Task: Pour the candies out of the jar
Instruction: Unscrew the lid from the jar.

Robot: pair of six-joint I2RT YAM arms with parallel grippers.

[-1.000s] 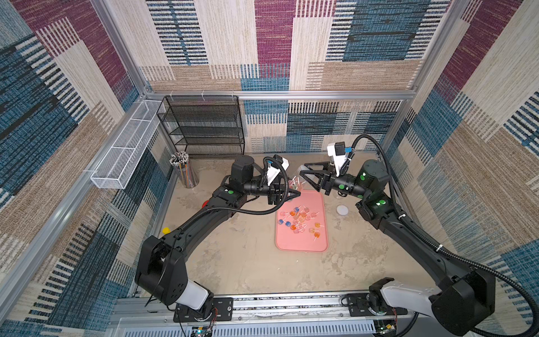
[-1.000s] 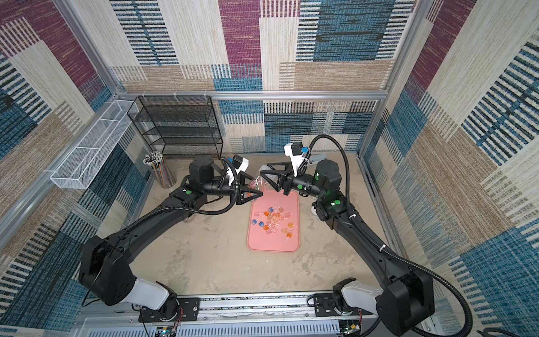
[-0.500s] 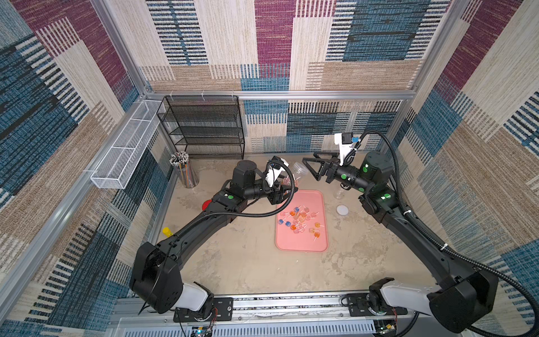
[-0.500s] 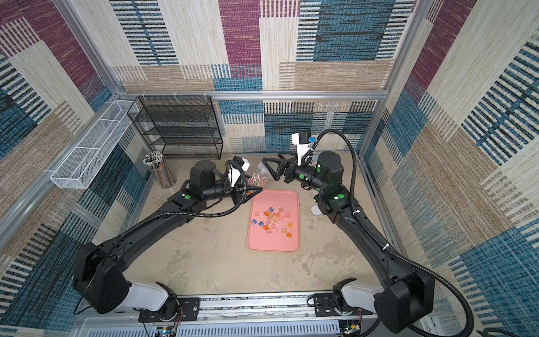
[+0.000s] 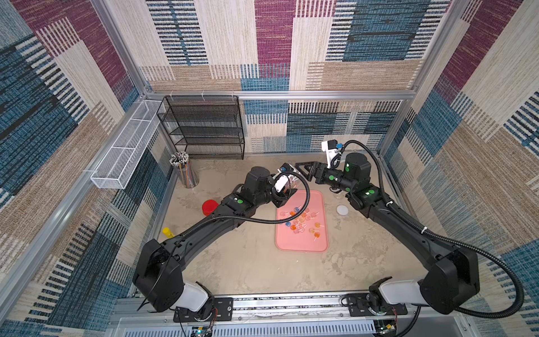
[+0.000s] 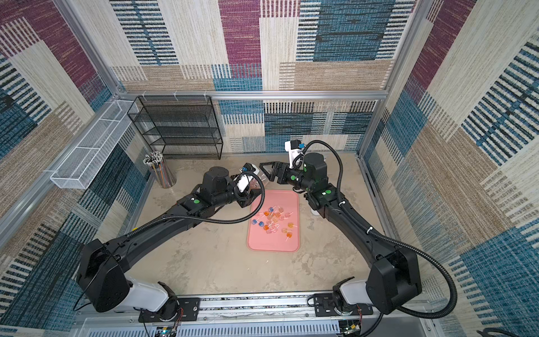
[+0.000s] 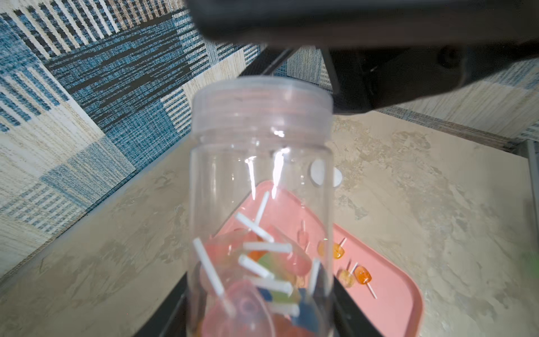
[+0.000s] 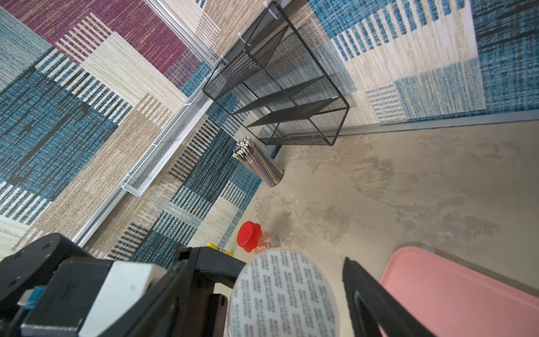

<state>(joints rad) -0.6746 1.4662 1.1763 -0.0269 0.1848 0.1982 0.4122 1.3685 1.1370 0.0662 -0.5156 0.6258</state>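
While the clear jar [image 7: 259, 163] is gripped by the left hand [image 5: 285, 191] near the far corner of the pink tray [image 5: 300, 245], some candies [image 7: 256, 271] are seen inside it, others scattered on the tray. The right hand [image 5: 300, 171] is held wide beside the jar.

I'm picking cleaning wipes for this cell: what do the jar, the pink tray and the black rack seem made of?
Jar: clear glossy plastic, probably; candies show through it and the neck has moulded threads, though glass can't be excluded. Pink tray: likely moulded plastic, smooth, with rounded corners and a raised rim. Black rack: fine metal mesh on a wire frame, dark coated.
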